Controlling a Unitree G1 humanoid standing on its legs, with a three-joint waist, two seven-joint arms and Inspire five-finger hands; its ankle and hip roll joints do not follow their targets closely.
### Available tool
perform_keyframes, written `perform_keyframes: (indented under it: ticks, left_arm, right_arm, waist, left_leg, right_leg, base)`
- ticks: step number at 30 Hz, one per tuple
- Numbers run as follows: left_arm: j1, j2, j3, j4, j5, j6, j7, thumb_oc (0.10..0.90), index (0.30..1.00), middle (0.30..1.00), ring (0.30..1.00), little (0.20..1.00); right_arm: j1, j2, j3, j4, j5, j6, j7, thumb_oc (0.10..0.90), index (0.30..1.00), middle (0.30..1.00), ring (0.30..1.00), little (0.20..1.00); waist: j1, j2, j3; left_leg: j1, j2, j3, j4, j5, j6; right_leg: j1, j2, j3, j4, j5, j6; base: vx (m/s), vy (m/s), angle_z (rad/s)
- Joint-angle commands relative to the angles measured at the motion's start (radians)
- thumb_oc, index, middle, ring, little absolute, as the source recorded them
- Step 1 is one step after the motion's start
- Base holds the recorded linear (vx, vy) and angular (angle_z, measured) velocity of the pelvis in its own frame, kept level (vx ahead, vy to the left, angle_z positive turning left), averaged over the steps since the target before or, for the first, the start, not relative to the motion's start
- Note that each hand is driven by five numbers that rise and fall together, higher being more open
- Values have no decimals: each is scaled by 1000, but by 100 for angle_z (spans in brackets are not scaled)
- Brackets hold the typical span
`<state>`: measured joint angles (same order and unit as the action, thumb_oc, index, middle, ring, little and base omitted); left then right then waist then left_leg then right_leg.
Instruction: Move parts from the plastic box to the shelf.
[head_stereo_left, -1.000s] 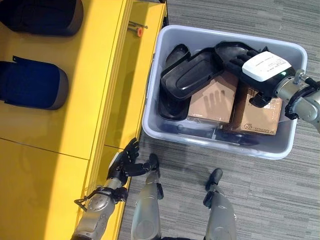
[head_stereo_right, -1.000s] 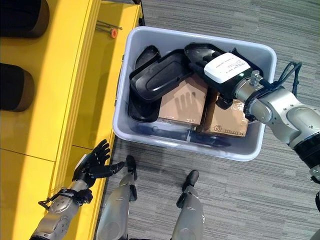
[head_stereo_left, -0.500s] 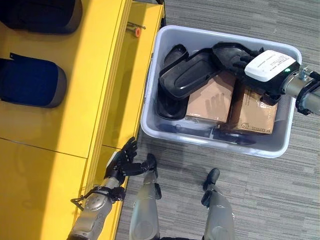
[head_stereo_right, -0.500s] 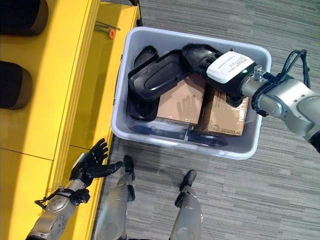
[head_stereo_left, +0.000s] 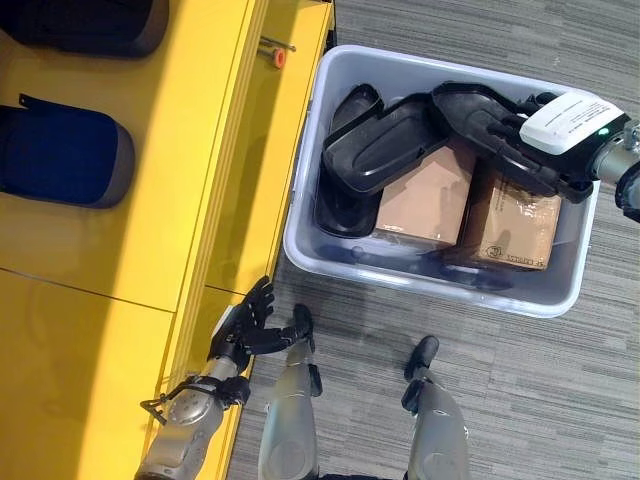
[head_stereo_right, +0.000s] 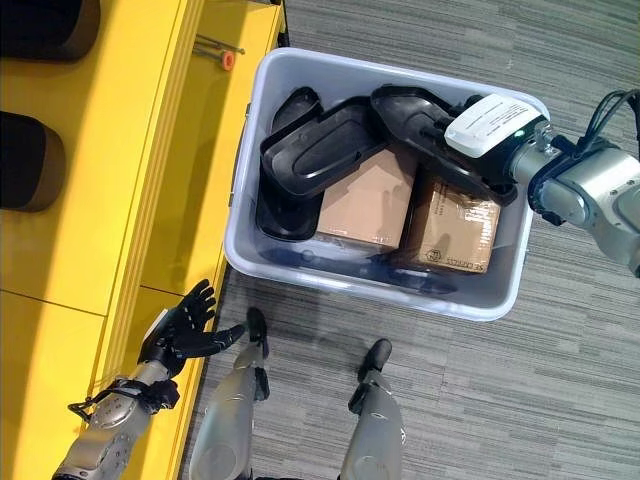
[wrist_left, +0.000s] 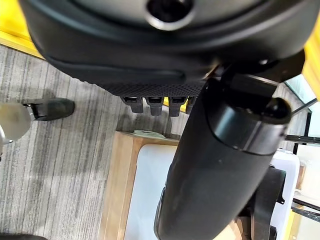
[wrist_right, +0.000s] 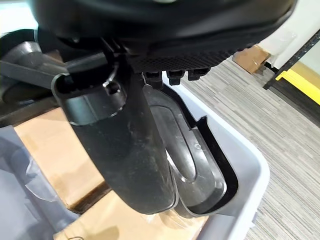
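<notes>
Shelf (head_stereo_left: 180, 150) boards in yellow fill the left of the frame for us, with a dark blue padded piece (head_stereo_left: 62, 150) at the upper left and a black one (head_stereo_left: 95, 22) above it at the top edge. At the lower left our left hand (head_stereo_left: 243, 322) hangs beside the shelf's edge, fingers spread and relaxed, holding nothing. Right of the shelf, on the grey carpet (head_stereo_left: 520, 400), stands the plastic box (head_stereo_left: 430, 285). Inside it we see black molded parts (head_stereo_left: 385, 150) stacked toward its left and top, lying over two cardboard cartons (head_stereo_left: 425, 200). At the upper right of the frame our right hand (head_stereo_left: 540, 130) is on the rightmost black part (head_stereo_right: 420, 120) at the box's far corner. In the right wrist view its thumb (wrist_right: 125, 150) lies along that part; whether the fingers clasp it, we cannot tell.
</notes>
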<state>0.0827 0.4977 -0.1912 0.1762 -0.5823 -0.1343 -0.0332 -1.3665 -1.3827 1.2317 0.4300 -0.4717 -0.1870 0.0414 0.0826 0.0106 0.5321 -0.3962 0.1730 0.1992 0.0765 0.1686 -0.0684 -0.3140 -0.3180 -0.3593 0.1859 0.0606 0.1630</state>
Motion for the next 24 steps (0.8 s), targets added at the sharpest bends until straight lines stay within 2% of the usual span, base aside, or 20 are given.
perform_keyframes:
  ticks: [1,10,11,16,24]
  left_arm:
    - [57,59,24,-114,-11,-84,-10,900,1000,1000,1000,1000]
    - [56,68,24,-122,-8,-86,-5,900,1000,1000,1000,1000]
    - [56,70,23,-121,-8,-85,-5,900,1000,1000,1000,1000]
    - [48,71,20,-119,-10,-88,3,900,1000,1000,1000,1000]
    - [38,67,16,-131,-19,-94,16,900,1000,1000,1000,1000]
  right_arm:
    - [-176,-85,13,-12,-25,29,-63,900,1000,1000,1000,1000]
    - [-201,-81,53,87,-63,44,-84,900,1000,1000,1000,1000]
    - [-203,-82,55,93,-66,47,-85,900,1000,1000,1000,1000]
    - [-212,-70,58,119,-78,58,-98,900,1000,1000,1000,1000]
    - [-206,-61,50,195,-88,70,-121,900,1000,1000,1000,1000]
  waist:
    - [13,-40,-33]
    - [21,-33,-26]
    - [23,-32,-29]
    - [30,-22,-22]
    - [41,-6,-16]
  left_leg:
    - [-12,114,-35,113,-86,-104]
    - [-39,111,-44,115,-84,-102]
    - [-32,112,-52,115,-102,-111]
    - [-61,110,-58,123,-103,-110]
    - [-152,100,-81,155,-110,-106]
  right_leg:
    - [-70,-9,38,51,-25,-4]
    - [-102,-11,36,71,-31,-4]
    - [-99,-10,42,78,-49,7]
    - [-131,-13,44,99,-55,6]
    - [-219,-27,49,156,-71,5]
  base:
    - [0,0,0]
    - [10,-7,3]
    - [76,-18,9]
    - [17,-4,-2]
    - [2,-11,7]
